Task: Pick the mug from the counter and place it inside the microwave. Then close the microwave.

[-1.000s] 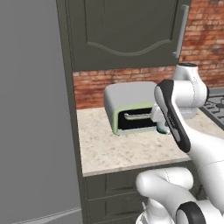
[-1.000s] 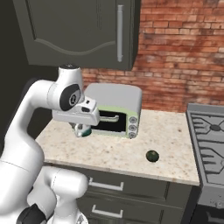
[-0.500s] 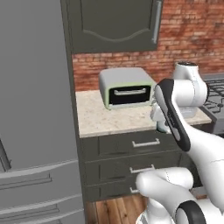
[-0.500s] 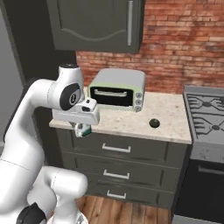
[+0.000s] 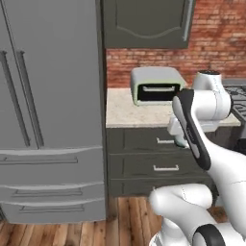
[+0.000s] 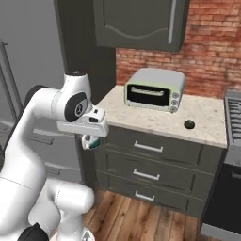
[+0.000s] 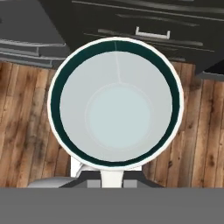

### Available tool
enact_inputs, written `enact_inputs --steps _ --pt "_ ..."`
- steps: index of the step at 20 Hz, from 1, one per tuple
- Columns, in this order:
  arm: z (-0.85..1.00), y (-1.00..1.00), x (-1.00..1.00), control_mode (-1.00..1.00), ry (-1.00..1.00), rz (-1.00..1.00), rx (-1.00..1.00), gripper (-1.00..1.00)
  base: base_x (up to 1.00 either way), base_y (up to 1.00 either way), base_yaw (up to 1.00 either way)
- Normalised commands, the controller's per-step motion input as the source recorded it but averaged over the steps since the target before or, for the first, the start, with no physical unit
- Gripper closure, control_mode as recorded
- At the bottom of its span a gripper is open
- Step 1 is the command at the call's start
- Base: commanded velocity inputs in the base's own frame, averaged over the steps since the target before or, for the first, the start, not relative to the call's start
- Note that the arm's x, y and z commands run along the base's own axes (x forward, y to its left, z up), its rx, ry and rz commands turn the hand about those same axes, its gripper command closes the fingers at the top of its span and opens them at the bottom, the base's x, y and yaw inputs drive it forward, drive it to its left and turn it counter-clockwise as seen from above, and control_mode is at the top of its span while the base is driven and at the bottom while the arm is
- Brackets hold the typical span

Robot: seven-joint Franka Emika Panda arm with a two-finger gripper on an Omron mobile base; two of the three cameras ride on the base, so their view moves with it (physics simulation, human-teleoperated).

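My gripper (image 6: 90, 139) hangs in front of the dark drawers, off the counter's (image 6: 203, 128) left end and higher than its top. It is shut on the mug (image 6: 92, 142), a small pale blue-green cylinder under the hand. From the left base view the mug (image 5: 181, 141) peeks out below the gripper (image 5: 178, 134), seen against the top drawer. In the hand view I look straight down into the mug (image 7: 114, 103), with its white rim and pale floor, above wooden floorboards. The microwave is out of view.
A pale-green toaster oven (image 6: 153, 89) stands on the counter, with a small dark round thing (image 6: 189, 124) to its right. A tall grey fridge (image 5: 48, 105) stands on the left. The stove (image 6: 233, 109) borders the counter's right end. Dark wall cabinets (image 6: 136, 21) hang above.
The whole picture has shifted: the base has backed away from the counter, so drawers, floor and fridge now show. The mug stays in the shut gripper, now off the counter.
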Motion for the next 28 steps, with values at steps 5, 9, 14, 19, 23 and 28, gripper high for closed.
enact_inputs --steps 5,9,14,19,23,28 --pt "0.00 0.00 0.00 1.00 0.00 0.00 0.00 1.00 -0.26 0.00 0.46" --pt "0.00 0.00 0.00 1.00 0.00 0.00 0.00 1.00 0.00 0.07 0.41" --pt "0.00 0.00 0.00 1.00 0.00 0.00 0.00 1.00 0.00 0.40 0.26" --pt "0.00 0.00 0.00 1.00 0.00 0.00 0.00 1.00 0.00 0.80 0.08" --pt "0.00 0.00 0.00 1.00 0.00 0.00 0.00 1.00 0.10 1.00 0.01" --pt "0.00 0.00 0.00 1.00 0.00 0.00 0.00 1.00 0.06 1.00 0.01"
